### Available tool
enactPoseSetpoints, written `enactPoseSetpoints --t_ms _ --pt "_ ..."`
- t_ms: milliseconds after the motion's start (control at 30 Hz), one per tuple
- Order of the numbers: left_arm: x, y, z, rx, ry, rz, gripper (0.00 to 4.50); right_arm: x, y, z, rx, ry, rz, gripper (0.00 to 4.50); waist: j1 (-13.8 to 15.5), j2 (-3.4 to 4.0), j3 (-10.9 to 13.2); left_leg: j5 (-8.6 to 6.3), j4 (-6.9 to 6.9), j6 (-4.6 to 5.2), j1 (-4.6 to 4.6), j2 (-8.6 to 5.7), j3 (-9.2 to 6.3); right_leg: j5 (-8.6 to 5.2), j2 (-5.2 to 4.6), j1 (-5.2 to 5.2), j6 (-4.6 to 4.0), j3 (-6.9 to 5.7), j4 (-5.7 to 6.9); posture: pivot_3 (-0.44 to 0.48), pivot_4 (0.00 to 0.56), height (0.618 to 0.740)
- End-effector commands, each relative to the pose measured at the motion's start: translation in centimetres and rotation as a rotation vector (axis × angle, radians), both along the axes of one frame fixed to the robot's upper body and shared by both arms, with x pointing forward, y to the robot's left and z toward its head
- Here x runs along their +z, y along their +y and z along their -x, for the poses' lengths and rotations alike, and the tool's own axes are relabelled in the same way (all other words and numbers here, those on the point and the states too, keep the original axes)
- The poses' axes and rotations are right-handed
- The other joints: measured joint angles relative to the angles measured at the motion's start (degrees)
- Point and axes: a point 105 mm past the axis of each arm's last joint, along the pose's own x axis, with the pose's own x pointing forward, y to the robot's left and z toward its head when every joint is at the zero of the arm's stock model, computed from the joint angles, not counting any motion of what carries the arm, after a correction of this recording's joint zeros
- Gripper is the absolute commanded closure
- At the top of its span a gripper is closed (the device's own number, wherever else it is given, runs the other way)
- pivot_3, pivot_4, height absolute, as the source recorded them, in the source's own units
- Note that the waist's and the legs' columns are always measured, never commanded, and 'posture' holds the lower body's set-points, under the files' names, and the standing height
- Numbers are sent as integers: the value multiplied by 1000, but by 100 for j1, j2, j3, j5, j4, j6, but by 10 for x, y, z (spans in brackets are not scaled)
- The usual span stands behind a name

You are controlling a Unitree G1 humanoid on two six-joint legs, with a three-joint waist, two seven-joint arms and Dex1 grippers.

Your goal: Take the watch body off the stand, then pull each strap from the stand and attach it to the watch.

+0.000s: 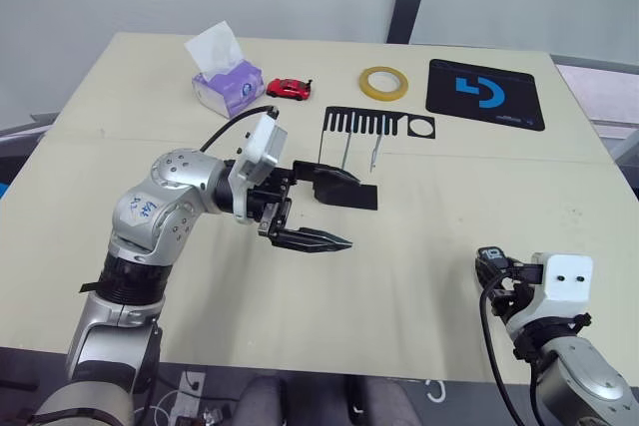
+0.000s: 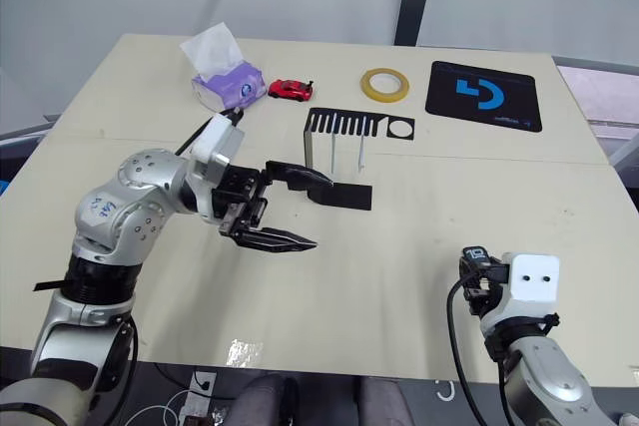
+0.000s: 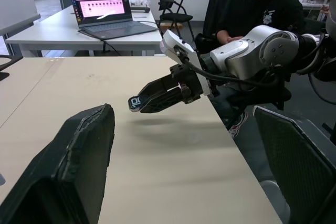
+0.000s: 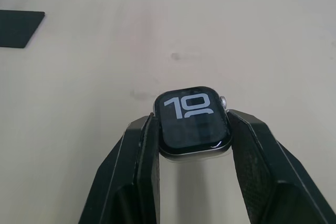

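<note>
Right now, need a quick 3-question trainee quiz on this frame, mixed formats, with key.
1. True or false: the watch body is on the stand.
2. Which tool is open? A) left tool B) right tool
3. Fill in: two straps hang from the stand's ____ top plate.

Key:
1. False; the right tool is shut on it, off the stand.
2. A
3. slotted

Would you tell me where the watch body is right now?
The watch body is gripped by the right gripper, above the table's near right part.
</note>
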Motion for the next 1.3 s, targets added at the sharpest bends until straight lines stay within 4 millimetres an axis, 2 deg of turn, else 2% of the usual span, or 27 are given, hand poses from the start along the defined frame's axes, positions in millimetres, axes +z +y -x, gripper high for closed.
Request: enactPoseSetpoints --t_ms 33,433,800,867,900,967,1000,1033,1167,1300 --pt "3 -4 4 -11 -49 5 0 1 2 -5 -6 -21 -10 2961 -3 0 0 0 0 0 0 -1 1 0 -1 0 0 1 1 0 150 738" --pt "-1 -2 -2 17 -61 3 0 -23 -9 -9 -82 57 4 2961 -3 0 0 0 1 0 1 -5 0 0 -6 0 0 -2 4 0 150 738" --pt "1 -1 -3 34 -77 13 0 -29 -10 -8 -97 74 -23 2961 -7 0 0 0 1 0 5 -4 2 0 -6 0 0 -1 12 0 150 738" --pt "1 -1 -3 36 -79 15 0 -31 -11 -7 -106 77 -26 1946 -7 0 0 0 2 0 6 -4 3 0 -6 0 0 -1 13 0 150 738" --pt "1 0 -4 37 -80 16 0 -31 -11 -6 -109 79 -25 1726 -3 0 0 0 2 0 6 -5 2 0 -7 0 0 -1 14 0 150 738" --pt "1 0 -5 43 -84 17 0 -31 -14 -4 -117 81 -21 843 -5 0 0 0 2 0 6 -5 2 0 -7 0 0 -1 16 0 150 738" --pt "1 1 -5 46 -86 18 0 -31 -15 -1 -123 83 -17 255 -3 0 -1 0 2 0 5 -5 2 0 -7 0 0 -1 15 0 150 738" --pt "2 1 -6 49 -87 19 0 -30 -17 3 -126 83 -13 46 -1 0 0 0 2 0 6 -5 2 0 -7 0 0 -2 17 0 150 738" --pt "3 2 -8 58 -92 25 0 -24 -18 15 -126 81 -3 46 1 0 -1 0 2 0 6 -5 1 0 -7 0 0 -3 19 0 150 738" --pt "2 5 -11 76 -85 29 0 -8 -18 31 -57 60 36 46 0 0 0 0 2 0 5 -6 -1 0 -8 0 0 -5 20 0 150 738"
